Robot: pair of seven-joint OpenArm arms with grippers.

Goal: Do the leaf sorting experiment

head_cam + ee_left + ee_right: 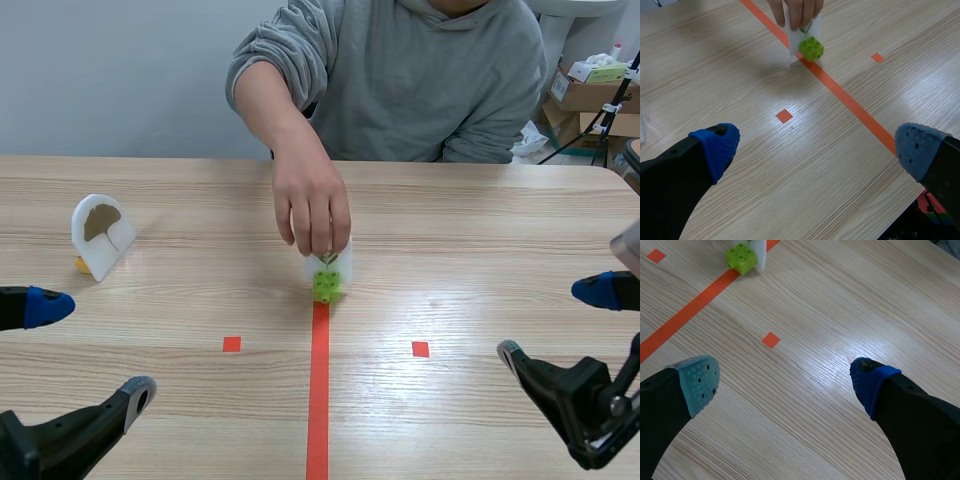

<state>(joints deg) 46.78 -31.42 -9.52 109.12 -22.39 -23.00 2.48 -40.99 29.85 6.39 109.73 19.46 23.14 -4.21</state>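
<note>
Jaws wide over wooden table [150,330], grey wall [120,70]

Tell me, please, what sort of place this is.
Probably a robotics lab or workroom: a wooden table marked with an orange-red tape line, a person across it holding a white piece on a green brick, and cardboard boxes behind.

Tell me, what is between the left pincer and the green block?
Just bare table with one small red tape square, as the left wrist view shows. A person's hand holds the white card with the green block.
</note>
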